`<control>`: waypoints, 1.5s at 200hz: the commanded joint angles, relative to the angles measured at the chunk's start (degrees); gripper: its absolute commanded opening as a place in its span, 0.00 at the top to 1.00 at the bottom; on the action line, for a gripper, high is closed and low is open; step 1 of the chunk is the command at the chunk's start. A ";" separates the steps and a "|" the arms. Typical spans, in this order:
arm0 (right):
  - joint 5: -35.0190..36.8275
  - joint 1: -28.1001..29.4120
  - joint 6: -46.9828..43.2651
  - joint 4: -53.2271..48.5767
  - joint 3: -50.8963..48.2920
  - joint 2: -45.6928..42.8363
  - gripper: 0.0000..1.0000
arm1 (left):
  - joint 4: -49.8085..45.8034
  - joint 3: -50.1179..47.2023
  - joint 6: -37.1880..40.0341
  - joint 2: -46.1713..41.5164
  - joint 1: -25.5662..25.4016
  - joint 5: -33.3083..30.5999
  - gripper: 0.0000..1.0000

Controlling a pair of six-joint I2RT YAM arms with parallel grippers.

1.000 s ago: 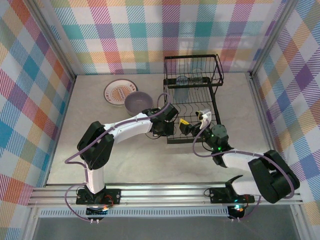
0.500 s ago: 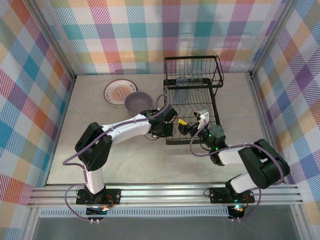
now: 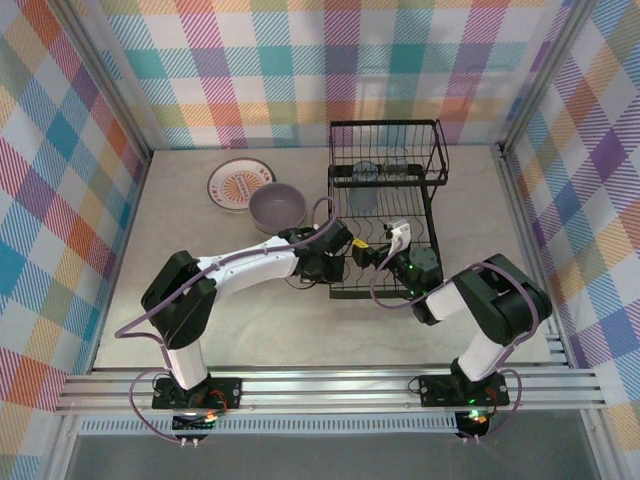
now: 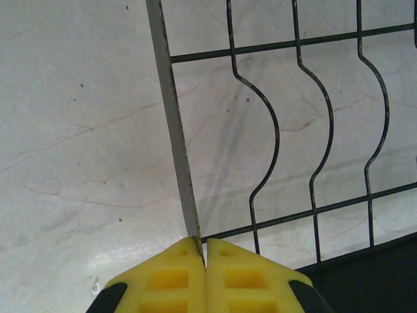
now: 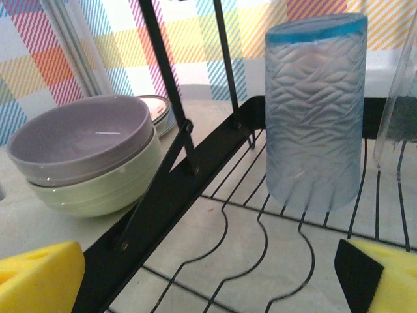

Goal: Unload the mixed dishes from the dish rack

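Black wire formed the dish rack (image 3: 390, 215), two-tiered, with a wavy-slotted lower tray and a smaller raised basket at its far end; it stood right of centre on the pale worktop (image 3: 300, 330); a clear bluish glass tumbler (image 5: 316, 111), ripple-textured with a blue band at the top, stood upright on the lower tray; left of the rack, on the worktop, the lavender bowl (image 5: 78, 134) sat nested in the pale green bowl (image 5: 98, 189), with the white plate with orange sunburst (image 3: 235, 183) just behind them; the left end effector (image 4: 205, 270) had its yellow fingers pressed together at the rack's edge bar; the right end effector (image 5: 208, 277) was spread wide, holding nothing, low over the tray and facing the tumbler.
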 commanded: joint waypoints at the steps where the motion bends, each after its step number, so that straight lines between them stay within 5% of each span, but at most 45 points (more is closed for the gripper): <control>1: 2.28 0.22 -1.87 4.06 2.74 1.22 0.01 | -1.97 -1.82 1.79 -2.13 -3.16 5.07 1.00; 300: 21.14 0.31 -1.06 4.06 22.16 19.44 0.04 | -2.04 -4.37 -1.65 -6.65 -9.61 5.31 1.00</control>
